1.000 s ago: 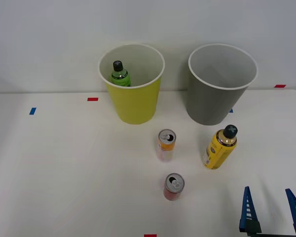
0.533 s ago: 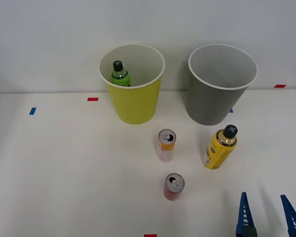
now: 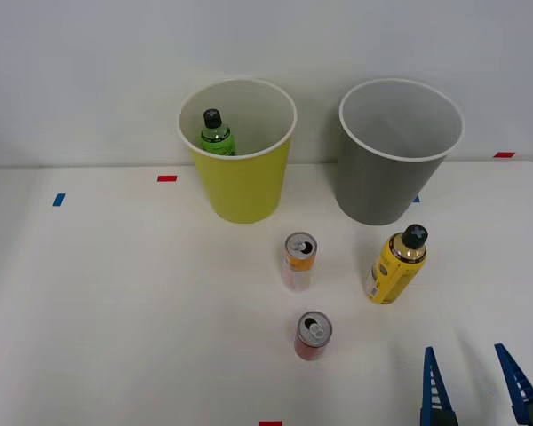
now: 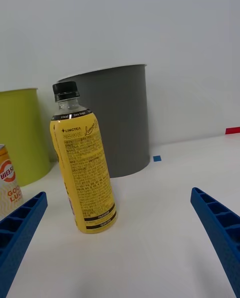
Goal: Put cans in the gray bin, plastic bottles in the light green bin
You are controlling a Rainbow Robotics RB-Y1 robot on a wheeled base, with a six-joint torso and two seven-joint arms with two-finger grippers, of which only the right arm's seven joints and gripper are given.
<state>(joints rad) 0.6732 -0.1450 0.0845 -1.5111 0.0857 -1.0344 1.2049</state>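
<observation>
On the white bench [image 3: 115,293], the right pincer [image 3: 480,386] is seen from the front at the near right corner, its two blue ribbed fingers [image 3: 432,386] spread apart with nothing between them. The yellow-labelled bottle [image 3: 395,265] stands upright beyond it, just in front of the gray bin [image 3: 395,169] and apart from it. The light green bin [image 3: 240,177] stands to the left of the gray one, well apart from it. From above, the green bottle [image 3: 217,133] is seen inside the light green bin, leaning against its inner wall, and the gray bin's pale inside is seen bare.

Between the bins and the near edge, the orange-and-pale can [image 3: 299,261] stands upright, with the shorter red can [image 3: 312,335] nearer and apart from it; their silver pull-tab tops are shown. Small red and blue tape marks are seen on the bench.

In the wrist view, the pincer [image 4: 125,233] frames the yellow-labelled bottle [image 4: 85,163] from the side: its black cap, clear neck and printed label are legible there. Behind it the gray bin [image 4: 117,118] rises, the light green bin [image 4: 22,133] lies beside that, and a sliver of the orange-and-pale can [image 4: 7,180] is caught at the edge. The bins' insides are hidden at this low angle.
</observation>
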